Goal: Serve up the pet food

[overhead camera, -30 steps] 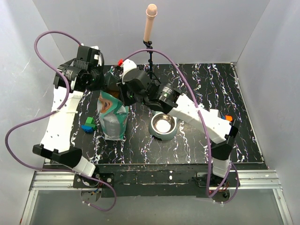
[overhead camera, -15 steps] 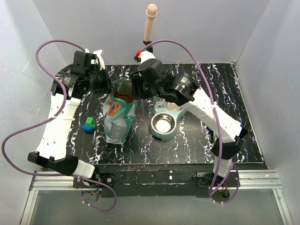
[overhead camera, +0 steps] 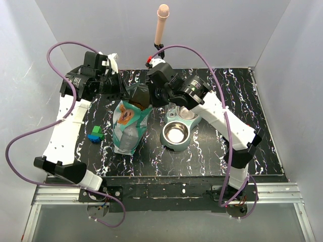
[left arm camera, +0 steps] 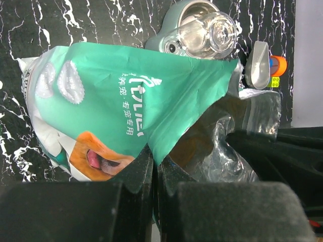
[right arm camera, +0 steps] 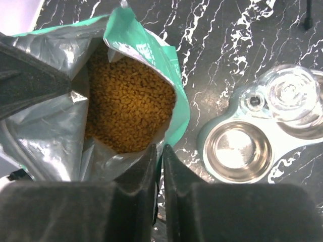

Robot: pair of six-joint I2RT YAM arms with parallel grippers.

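The teal-green bag stands upright left of centre with its top pulled open. Inside, the right wrist view shows the pet food, an orange-brown mass of kibble. My left gripper is shut on the bag's left rim, its printed side facing that camera. On the opposite rim my right gripper is shut, the thin foil edge pinched between its jaws. From above, the grippers are on either side of the bag mouth. The empty steel bowl sits in a pale green feeder just right of the bag.
A clear water dome stands on the feeder's far end. Blue and green toy blocks lie left of the bag. A grey scoop and an orange piece lie beyond the feeder. A thin stand with a pink top rises at the back edge.
My right gripper let go, moved to the right, then closed again on the bag's right rim. The bag now stands more upright with its mouth spread wider. My left gripper kept its hold.
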